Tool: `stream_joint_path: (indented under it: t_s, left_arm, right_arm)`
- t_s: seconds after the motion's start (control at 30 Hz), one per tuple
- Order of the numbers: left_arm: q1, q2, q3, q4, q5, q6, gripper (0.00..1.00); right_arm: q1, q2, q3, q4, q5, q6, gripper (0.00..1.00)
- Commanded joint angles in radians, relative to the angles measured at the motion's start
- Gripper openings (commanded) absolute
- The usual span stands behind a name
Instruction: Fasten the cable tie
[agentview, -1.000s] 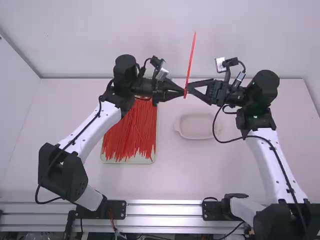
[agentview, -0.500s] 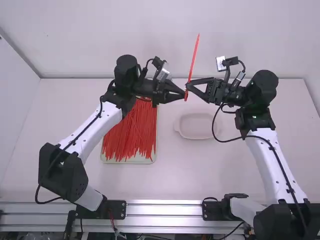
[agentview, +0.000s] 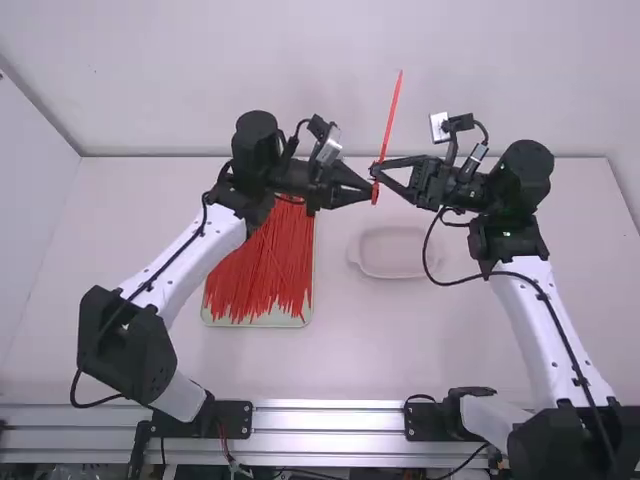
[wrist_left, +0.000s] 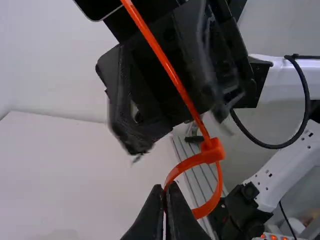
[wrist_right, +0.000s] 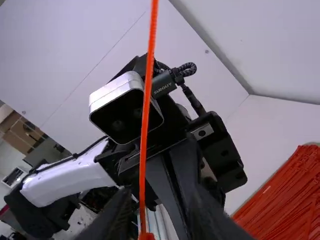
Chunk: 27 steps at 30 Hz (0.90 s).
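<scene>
Both arms are raised, tips meeting in mid-air above the table (agentview: 120, 210), between the tray (agentview: 215, 312) of spare red ties and the white dish (agentview: 395, 252).

The cable tie (agentview: 388, 120) is held there, off the table. Its free end stands nearly upright above the grippers.

The left gripper (agentview: 366, 191) is clenched on the tie. In the left wrist view its fingers are pressed flat together on the bottom of the loop.

The right gripper (agentview: 379, 183) is still closing on the tie near the same spot, its fingers converging on it in the high view. I judge this not yet a grasp, though the contact itself is partly hidden.

Step in hand: threading looks done. In the left wrist view the strap passes through the head (wrist_left: 212, 148) and a wide loop hangs below it. I judge the task past halfway, with the cinch remaining.

Next move: I need a firm hold on the head side and a pull along the strap's own line to shrink the loop. A sideways pull risks the strap slipping from the pinch.
</scene>
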Motion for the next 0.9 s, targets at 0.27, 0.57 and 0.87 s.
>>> stream_joint_path:
  t_s: [0.27,0.57,0.87]
  left_arm:
    - [0.001,0.007,-0.006,0.006,-0.005,-0.006,0.17]
    - [0.039,0.007,-0.006,-0.085,-0.145,-0.001,0.99]
    - [0.109,0.007,-0.006,-0.312,-0.187,0.142,0.99]
  right_arm:
    - [0.013,-0.013,0.03,0.005,-0.008,0.002,0.0]
    - [-0.113,-0.013,0.03,-0.027,-0.049,-0.014,0.0]
    - [-0.238,-0.013,0.03,-0.45,-0.044,-0.402,0.0]
